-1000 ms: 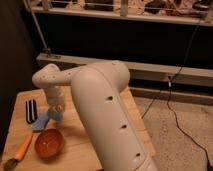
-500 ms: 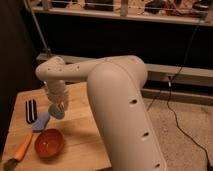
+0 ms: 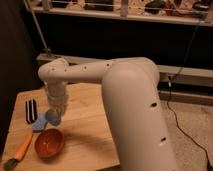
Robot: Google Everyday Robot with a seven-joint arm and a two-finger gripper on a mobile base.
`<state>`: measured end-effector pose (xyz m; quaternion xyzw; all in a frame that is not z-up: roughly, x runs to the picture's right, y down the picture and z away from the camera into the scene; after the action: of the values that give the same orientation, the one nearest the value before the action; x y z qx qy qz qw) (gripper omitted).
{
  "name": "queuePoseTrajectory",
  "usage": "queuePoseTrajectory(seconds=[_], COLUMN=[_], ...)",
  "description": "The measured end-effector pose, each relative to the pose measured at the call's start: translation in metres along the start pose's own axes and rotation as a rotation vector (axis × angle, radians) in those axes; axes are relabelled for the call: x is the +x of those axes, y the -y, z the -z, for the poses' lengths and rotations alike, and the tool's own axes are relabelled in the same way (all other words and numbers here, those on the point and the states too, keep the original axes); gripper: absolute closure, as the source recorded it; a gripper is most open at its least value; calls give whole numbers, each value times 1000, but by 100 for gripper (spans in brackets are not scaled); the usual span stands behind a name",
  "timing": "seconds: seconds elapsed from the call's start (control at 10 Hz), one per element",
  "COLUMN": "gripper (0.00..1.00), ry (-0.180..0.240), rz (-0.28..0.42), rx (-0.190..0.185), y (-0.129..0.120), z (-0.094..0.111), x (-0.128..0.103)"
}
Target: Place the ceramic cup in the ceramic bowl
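Wooden table point(image 3: 90, 127), pale, stood at lower left of the room under dim light. White arm point(image 3: 125, 100) reached in from the right: the thick upper segment filled the foreground and the forearm ran left to a bend above the back left part of the table. From that bend the wrist pointed straight down. The gripper point(image 3: 58, 107) hung at its end, well above the table, left of centre. It gripped the cup.

Ceramic cup point(image 3: 53, 118), small, round and light blue, was directly under the gripper's tip, held by it. The cup hung well clear of the wood. Flat light-blue piece point(image 3: 39, 125) lay just left of the cup, and their edges appeared to meet.

Ceramic bowl point(image 3: 48, 143), shallow, red-orange and paler inside, sat upright on the table just in front of the cup, toward the near edge. The cup was outside the bowl, behind its far rim.

Long orange carrot-like object point(image 3: 22, 147) lay slanted just left of the bowl, its lower end at the near left corner. Black pronged utensil point(image 3: 31, 111) lay near the left edge, behind the blue piece. Dark cable point(image 3: 186, 115) trailed across the floor to the right.
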<state>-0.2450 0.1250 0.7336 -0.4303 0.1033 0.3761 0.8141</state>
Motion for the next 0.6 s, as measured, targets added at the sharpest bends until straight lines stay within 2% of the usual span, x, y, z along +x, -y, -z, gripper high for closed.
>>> queuePoseTrajectory(seconds=[0.1, 0.2, 0.6], gripper=[100, 100, 100], ry=[-5, -11, -59], rz=[80, 121, 255], rx=[-20, -20, 40], y=[-10, -14, -21], z=[-2, -3, -14], x=[6, 9, 13])
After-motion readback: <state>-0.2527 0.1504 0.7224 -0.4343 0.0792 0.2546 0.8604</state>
